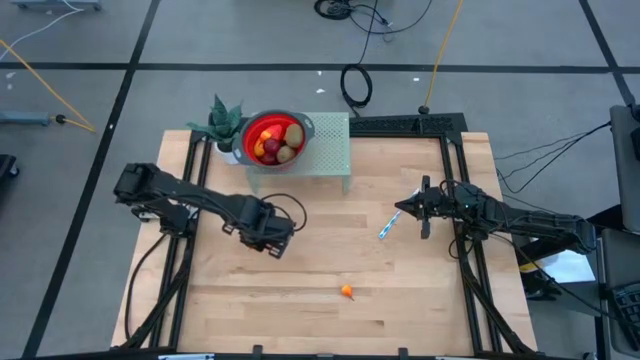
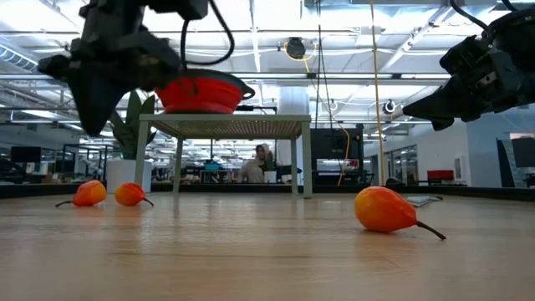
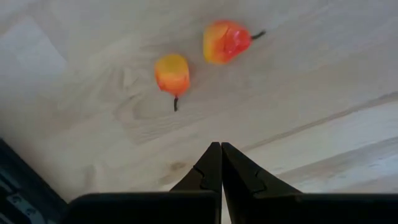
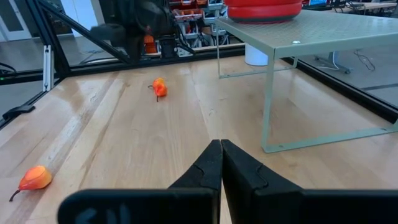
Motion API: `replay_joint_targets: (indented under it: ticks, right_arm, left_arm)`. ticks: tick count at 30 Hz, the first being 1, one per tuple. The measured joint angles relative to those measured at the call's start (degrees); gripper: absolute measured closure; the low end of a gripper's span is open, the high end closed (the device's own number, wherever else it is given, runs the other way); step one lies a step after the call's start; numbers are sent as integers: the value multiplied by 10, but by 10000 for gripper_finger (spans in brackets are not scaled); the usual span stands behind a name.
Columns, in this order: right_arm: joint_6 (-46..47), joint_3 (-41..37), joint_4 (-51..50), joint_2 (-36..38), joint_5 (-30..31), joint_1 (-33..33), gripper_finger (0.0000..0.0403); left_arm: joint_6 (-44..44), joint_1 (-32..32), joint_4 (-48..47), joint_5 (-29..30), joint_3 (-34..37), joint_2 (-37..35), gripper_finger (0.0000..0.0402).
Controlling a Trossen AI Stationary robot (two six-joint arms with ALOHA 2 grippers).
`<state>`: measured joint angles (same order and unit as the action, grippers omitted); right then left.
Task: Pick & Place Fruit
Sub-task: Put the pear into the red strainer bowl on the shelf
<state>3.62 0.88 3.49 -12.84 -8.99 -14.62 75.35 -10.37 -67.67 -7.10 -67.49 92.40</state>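
Left gripper point(image 3: 221, 163) hovers above the wood table point(image 1: 330, 260) left of centre, fingers pressed together, holding nothing. Directly beneath its wrist camera lie two small orange fruits: one yellow-orange point(image 3: 172, 73), one redder point(image 3: 225, 41), just beside each other, not touching. From the fingertips they sit at roughly 11 and 12 o'clock in the wrist view. Each is pear-shaped with a thin dark stem; the yellow one's stem points back toward the fingers, the red one's stem points off sideways.

A third orange fruit point(image 1: 346, 292) lies alone at about 6 o'clock on the table in the high view, well apart from both arms.

Right gripper point(image 4: 221, 163) waits over the right side of the table, fingers together, empty, near a blue-and-white stick point(image 1: 388, 226).

Red bowl point(image 1: 273, 137) on the pale green mesh stand point(image 1: 330, 150) at 12 o'clock already holds red and brownish fruits.

Judgement: left arm is nearer the pair; jaws must open before descending.

Surfaces: fruits smooth, glossy, likely plastic; table pale planked wood, matte.
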Motion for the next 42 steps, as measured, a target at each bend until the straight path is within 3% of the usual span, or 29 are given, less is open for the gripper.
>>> replay_joint_targets:
  ticks: [7,18,23,27,33,42]
  right_arm:
    - [0,0,0,0,0,0,403]
    - [-14,0,22,0,16,0,403]
    - [-15,0,46,4,33,0,403]
    - [-17,0,53,7,33,0,403]
    - [-15,0,53,18,33,0,403]
    - [-4,0,56,56,33,0,403]
  left_arm:
    - [17,1,7,-22,39,-11,400]
    - [56,2,7,64,45,-72,384]
    - [53,3,8,72,45,-75,380]
    - [52,3,10,88,45,-75,347]
    - [61,11,14,97,54,-75,267]
    - [63,28,64,56,117,-74,183]
